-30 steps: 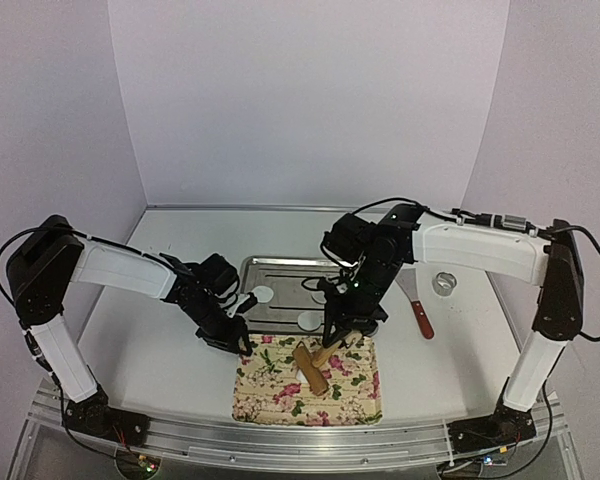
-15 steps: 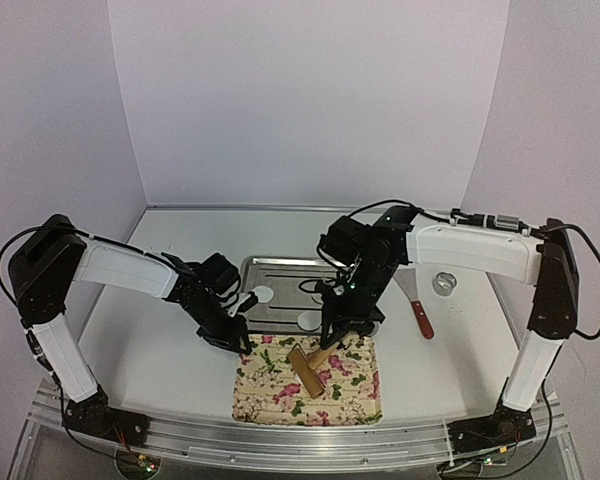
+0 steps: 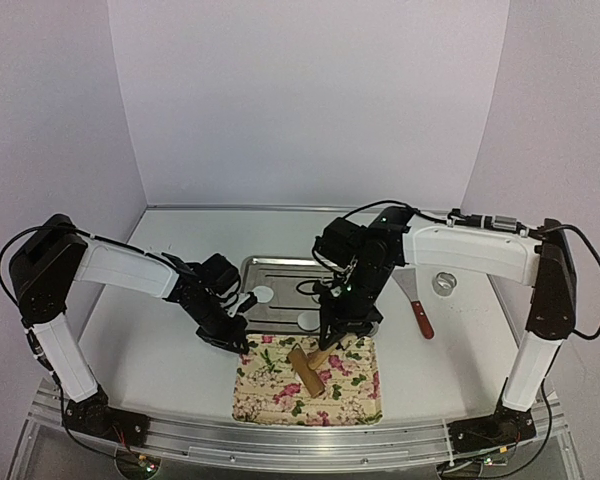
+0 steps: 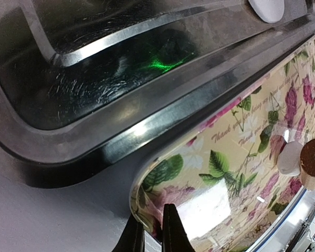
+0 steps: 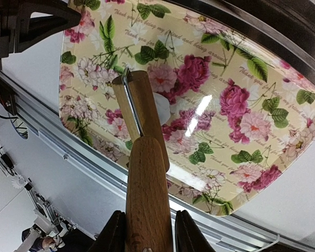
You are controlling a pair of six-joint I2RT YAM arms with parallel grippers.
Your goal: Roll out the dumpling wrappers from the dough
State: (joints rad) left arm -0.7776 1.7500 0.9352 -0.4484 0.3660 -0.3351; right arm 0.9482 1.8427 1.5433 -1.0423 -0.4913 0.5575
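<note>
Left gripper (image 4: 152, 234): bottom centre of its wrist view. The jaws are clenched thin on the rounded corner of the floral mat (image 4: 226, 157), just beside the metal tray (image 4: 94, 142).
Right gripper (image 5: 148, 233): bottom centre of its wrist view. The jaws grasp one handle of the rolling pin (image 5: 146, 173), which points up the frame over the mat.
Dough piece (image 5: 163, 107): a small white lump on the mat, in the middle of the right wrist view. It is partly hidden under the roller, and I cannot tell if the roller presses on it.
Dumpling wrappers (image 3: 263, 294): two white discs lie in the tray, at the centre of the top view, just above the mat.
Other tools: a ring cutter (image 3: 443, 283) and a red-handled tool (image 3: 421, 318) lie right of the tray, well apart from both grippers.
Step in hand: in my judgement, rolling the dough piece flat while the left arm pins the mat.
Next move: it calls for lowering the pin until it is level on the lump, then pushing it across with even pressure. The pin is held by one handle only, so it may tilt and leave the disc uneven. The mat must stay held so that it does not slide.
</note>
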